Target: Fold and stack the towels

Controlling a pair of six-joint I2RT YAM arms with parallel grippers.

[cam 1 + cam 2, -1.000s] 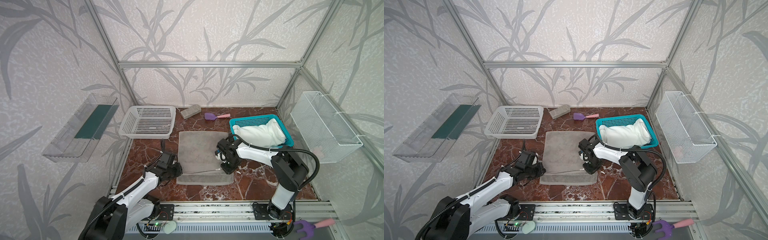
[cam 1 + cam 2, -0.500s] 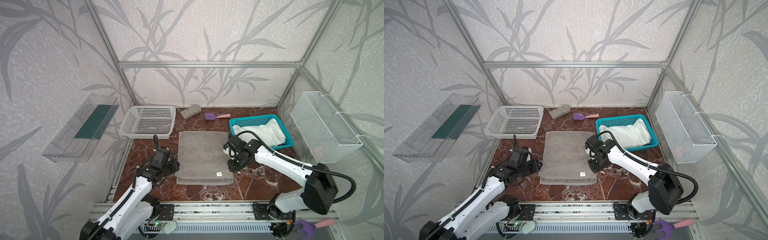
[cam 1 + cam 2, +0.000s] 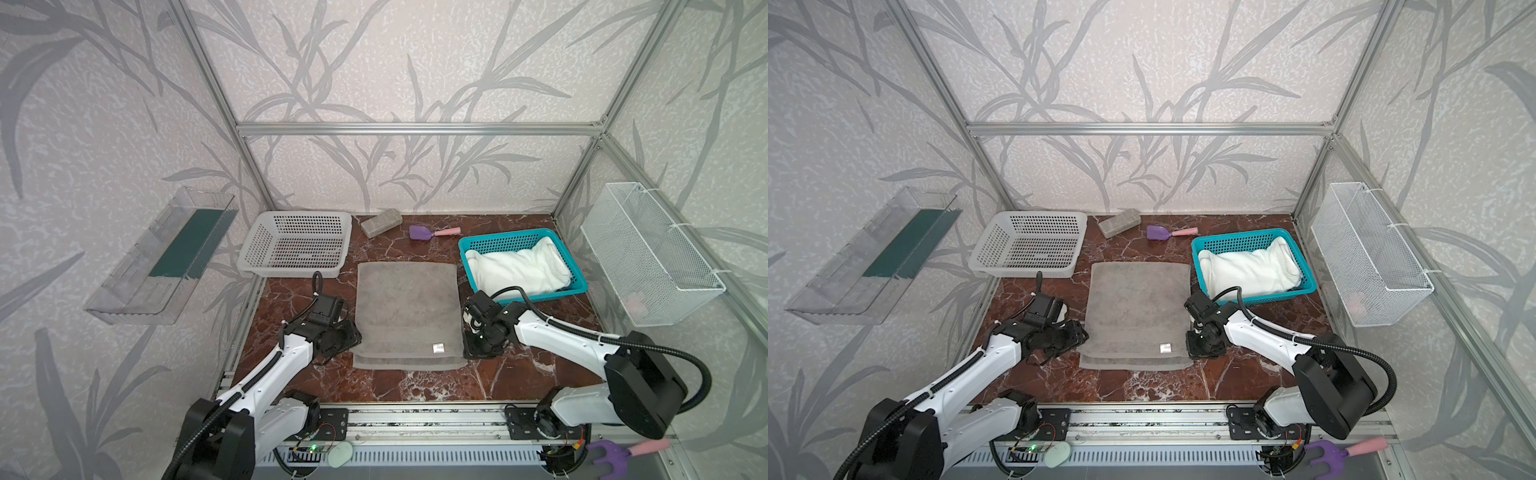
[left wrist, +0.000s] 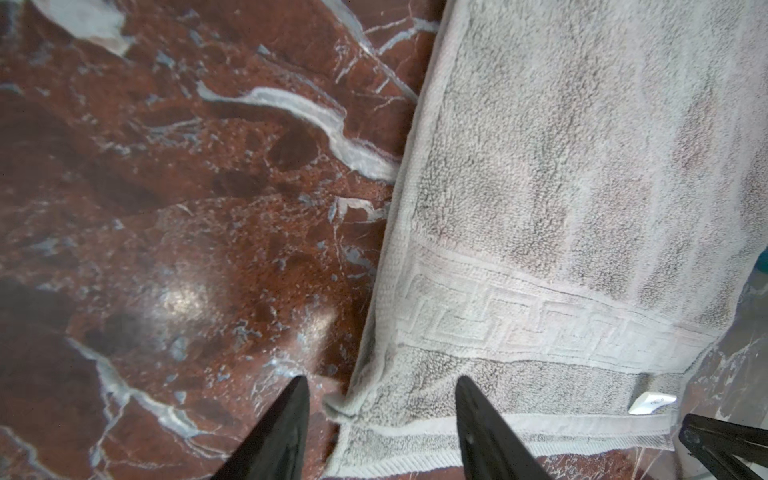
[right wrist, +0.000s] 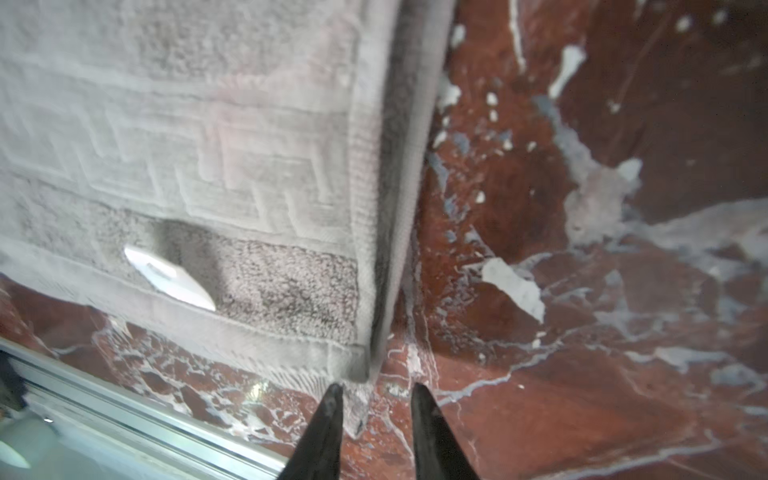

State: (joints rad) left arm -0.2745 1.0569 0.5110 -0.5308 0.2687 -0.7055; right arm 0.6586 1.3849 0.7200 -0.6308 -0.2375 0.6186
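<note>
Partly blurred grey towel (image 5: pixel 249 124) corner, right gripper (image 5: pixel 374 392) jaws slightly apart, left gripper (image 4: pixel 382 380) jaws wide apart

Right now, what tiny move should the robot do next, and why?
Probably pinch both claws shut: the left claw and the right claw each sit open around a near corner of the grey towel, ready to lift it.

I see a red-brown marble table (image 3: pixel 415 382). A grey towel (image 3: pixel 407 316) lies flat at its middle, folded double, I think, going by its stepped near edge. A white basket (image 3: pixel 257 245) sits back left, a teal basket (image 3: pixel 505 237) back right. Between them, by the wall, lie a grey block (image 3: pixel 381 222) and a purple scoop (image 3: pixel 417 232).
</note>
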